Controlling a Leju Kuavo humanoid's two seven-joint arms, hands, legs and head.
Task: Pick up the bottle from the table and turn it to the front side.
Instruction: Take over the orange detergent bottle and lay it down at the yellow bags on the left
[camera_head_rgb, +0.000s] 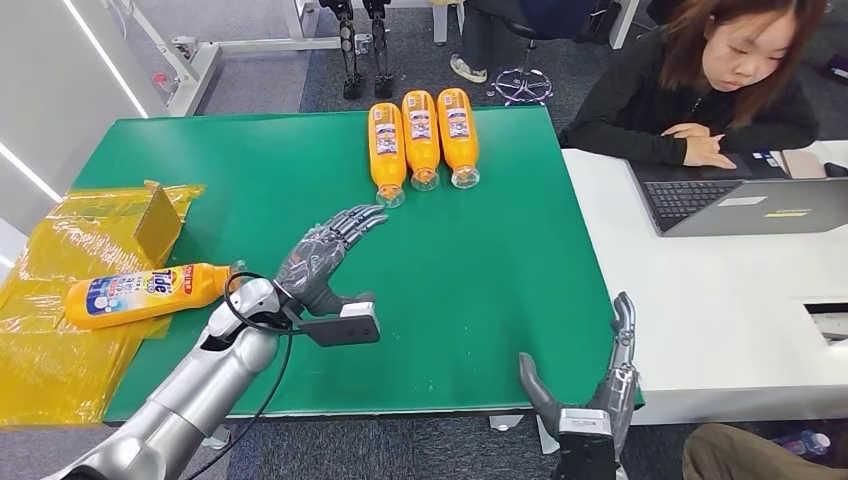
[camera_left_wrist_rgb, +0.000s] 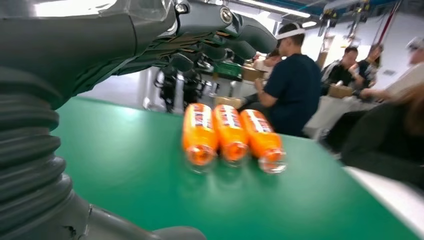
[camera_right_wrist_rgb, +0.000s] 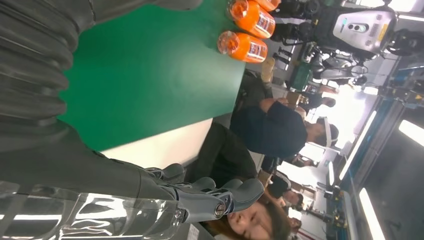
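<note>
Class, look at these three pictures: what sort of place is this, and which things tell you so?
Probably a robotics lab or workshop. Orange bottles lie in a neat row on a green table, a person works at a laptop beside it, and other robot legs stand behind.

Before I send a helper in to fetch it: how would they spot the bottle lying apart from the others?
Find the green table, then its left edge, where crinkled yellow plastic sheeting lies. The lone bottle lies on its side there by a small cardboard box; unlike the row of three orange bottles at the far edge, it rests on the yellow sheeting.
</note>
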